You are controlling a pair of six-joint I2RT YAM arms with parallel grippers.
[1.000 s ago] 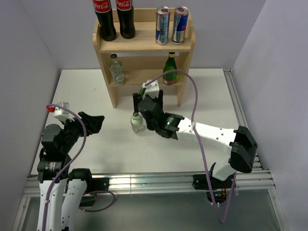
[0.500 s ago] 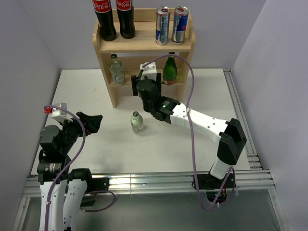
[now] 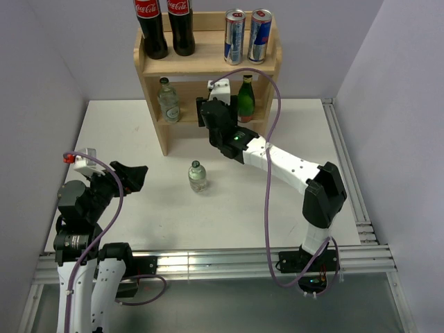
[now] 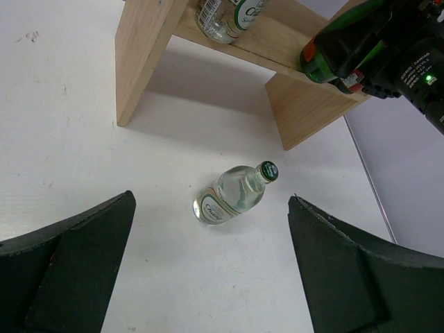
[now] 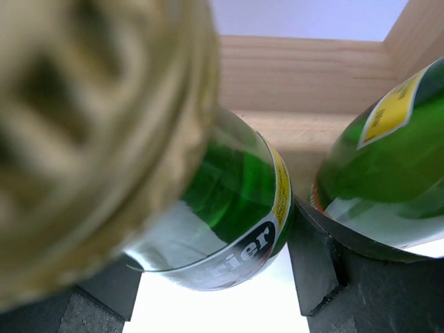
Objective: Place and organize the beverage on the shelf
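My right jaws are clamped on a green bottle, with 1 dark finger pressed to each side of the glass near its label. From above, that arm reaches across the table to the front of the lower tier of the shelf. The left wrist camera shows the bottle tilted at that tier's front edge. Its base shows in that view, but I cannot tell whether it touches the board.

The other green bottle stands upright on the same tier, just beside the 1 I hold and toward the right side panel. At the left end of that tier stands a clear bottle with a green cap.

The second clear bottle stands upright on the table in front of the shelf, well apart from it.

On the top tier, 2 cans stand side by side at the right, and 2 cola bottles stand at the left.

My left jaws are spread wide and grip nothing. They hang over the near left part of the table and point toward the second clear bottle, which sits well ahead of them.
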